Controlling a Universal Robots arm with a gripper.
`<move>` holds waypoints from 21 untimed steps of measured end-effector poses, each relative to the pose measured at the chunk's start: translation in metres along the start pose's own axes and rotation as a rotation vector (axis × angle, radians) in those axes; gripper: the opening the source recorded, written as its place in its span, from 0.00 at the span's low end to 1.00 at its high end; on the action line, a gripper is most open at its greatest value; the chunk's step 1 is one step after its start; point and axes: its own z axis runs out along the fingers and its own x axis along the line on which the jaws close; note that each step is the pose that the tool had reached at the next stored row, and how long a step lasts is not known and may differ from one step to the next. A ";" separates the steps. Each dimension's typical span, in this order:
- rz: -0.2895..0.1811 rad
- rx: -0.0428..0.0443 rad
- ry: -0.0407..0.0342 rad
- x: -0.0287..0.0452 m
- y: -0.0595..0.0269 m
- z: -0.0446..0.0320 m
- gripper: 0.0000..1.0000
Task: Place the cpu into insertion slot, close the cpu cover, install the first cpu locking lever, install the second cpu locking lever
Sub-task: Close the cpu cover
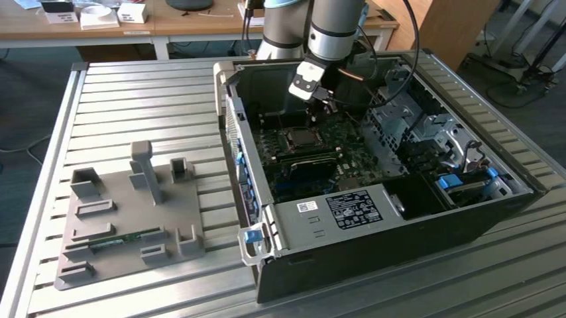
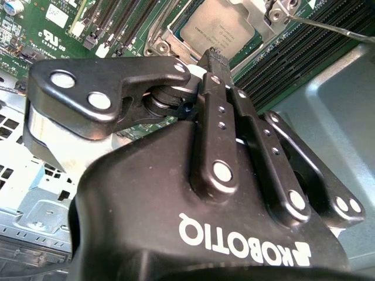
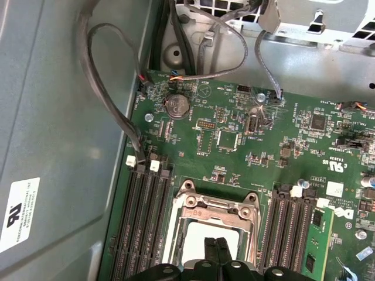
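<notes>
Over the insertion slot (image 1: 301,138), I see my gripper (image 3: 217,243) with its fingers pressed together and nothing between them. Its tips are close above the cpu (image 2: 220,29), which lies seated in the slot.

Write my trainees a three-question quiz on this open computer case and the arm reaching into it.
1. True or false: the small silvery-grey square chip lies in the square metal-rimmed socket.
2. Pick one. The fingers of the black gripper are: A) spread wide apart; B) shut together above the chip; C) clamped on a cable.
3. Short answer: what runs along both sides of the socket?

Key: 1 true; 2 B; 3 long narrow black memory slots.
</notes>
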 end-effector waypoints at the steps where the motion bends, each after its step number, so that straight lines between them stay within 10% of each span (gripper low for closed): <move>1: -0.004 0.0001 0.0001 0.0000 0.0000 0.0000 0.11; 21: -0.082 0.0009 0.0033 0.0000 0.0000 0.0001 0.11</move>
